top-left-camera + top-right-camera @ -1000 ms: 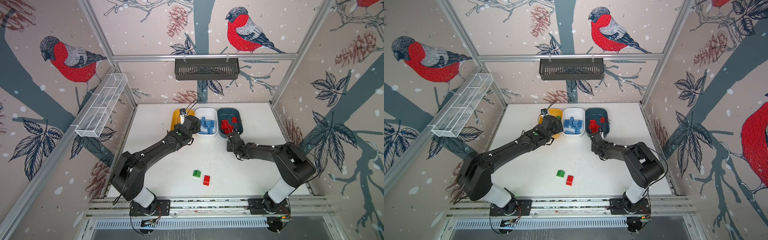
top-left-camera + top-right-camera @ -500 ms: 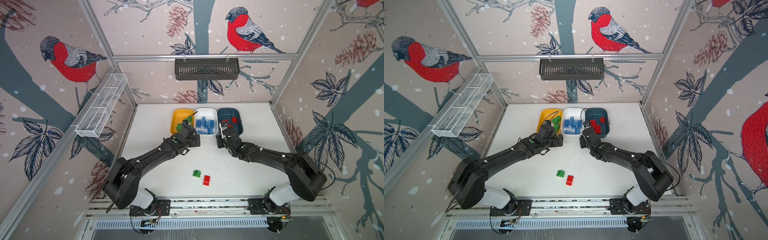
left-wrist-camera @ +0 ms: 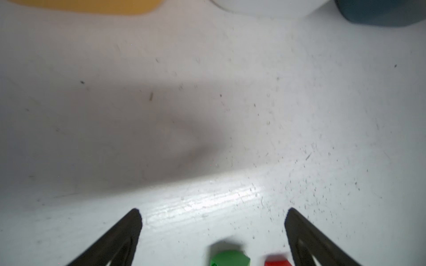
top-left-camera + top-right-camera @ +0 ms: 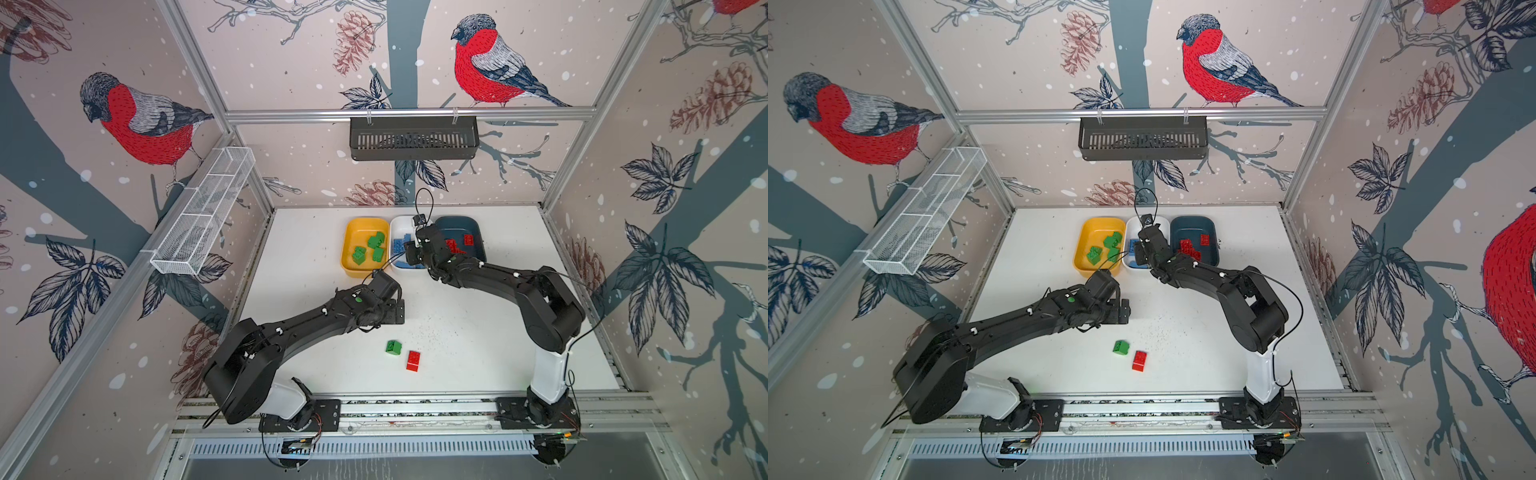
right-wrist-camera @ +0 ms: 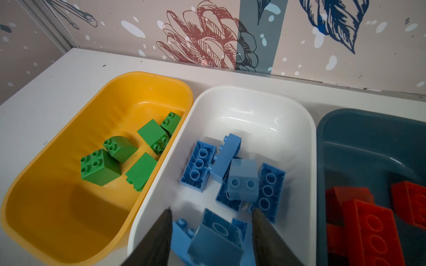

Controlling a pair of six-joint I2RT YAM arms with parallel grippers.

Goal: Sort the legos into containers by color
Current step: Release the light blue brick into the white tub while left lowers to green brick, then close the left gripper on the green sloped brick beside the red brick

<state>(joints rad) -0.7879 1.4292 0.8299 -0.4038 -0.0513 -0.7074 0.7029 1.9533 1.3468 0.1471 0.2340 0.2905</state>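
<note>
Top views: right arm (image 4: pixel 478 272) partly covers white tub (image 4: pixel 400 226).

Bright even light; table (image 3: pixel 207 202) glare, green lego (image 3: pixel 229 259) blurred.

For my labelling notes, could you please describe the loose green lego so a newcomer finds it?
On the table, look well in front of the white tub. Two bricks lie there alone; the green lego sits left of the red lego.

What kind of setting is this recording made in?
Probably a robot lab test cell, not a home: an aluminium frame walled with bird wallpaper, two arms bolted to a rail.
</note>
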